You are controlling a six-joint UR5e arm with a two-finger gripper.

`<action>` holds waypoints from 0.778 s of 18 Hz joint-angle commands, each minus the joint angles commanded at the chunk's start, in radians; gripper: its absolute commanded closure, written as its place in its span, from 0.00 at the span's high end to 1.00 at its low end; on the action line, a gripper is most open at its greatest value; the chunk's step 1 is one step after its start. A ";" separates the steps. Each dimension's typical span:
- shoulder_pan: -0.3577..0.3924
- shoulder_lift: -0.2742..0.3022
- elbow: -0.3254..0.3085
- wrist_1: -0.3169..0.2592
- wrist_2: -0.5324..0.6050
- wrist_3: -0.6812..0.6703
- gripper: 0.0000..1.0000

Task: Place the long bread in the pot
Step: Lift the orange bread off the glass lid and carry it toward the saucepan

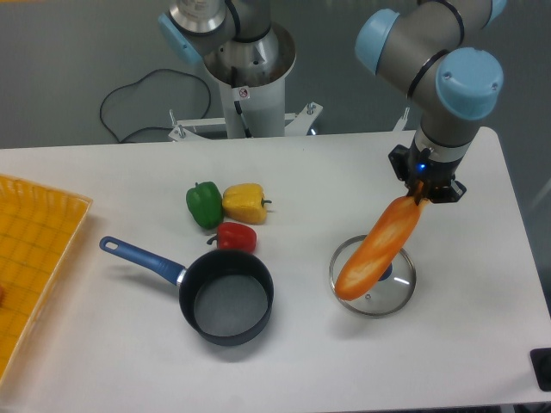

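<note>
The long bread [379, 249] is a glossy orange loaf that hangs tilted, its upper end held in my gripper [419, 194] and its lower end over the glass lid. The gripper is shut on the loaf's top end at the right of the table. The pot [225, 298], dark with a grey inside and a blue handle [140, 257] pointing left, stands empty at the front middle, well to the left of the gripper.
A round glass lid [374, 276] lies under the bread. A green pepper [204, 205], yellow pepper [244, 203] and red pepper [235, 235] sit just behind the pot. A yellow tray [30, 258] lies at the left edge. The robot base [250, 77] stands at the back.
</note>
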 joint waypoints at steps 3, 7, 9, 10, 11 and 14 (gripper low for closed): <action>-0.003 0.000 -0.003 0.000 0.000 -0.002 0.00; -0.005 0.003 -0.008 -0.002 0.000 -0.003 0.00; -0.005 0.031 -0.026 -0.003 0.000 -0.003 0.00; -0.003 0.046 -0.041 -0.003 0.000 0.000 0.00; -0.005 0.066 -0.055 -0.005 0.000 0.000 0.00; -0.020 0.115 -0.107 -0.012 0.000 -0.003 0.00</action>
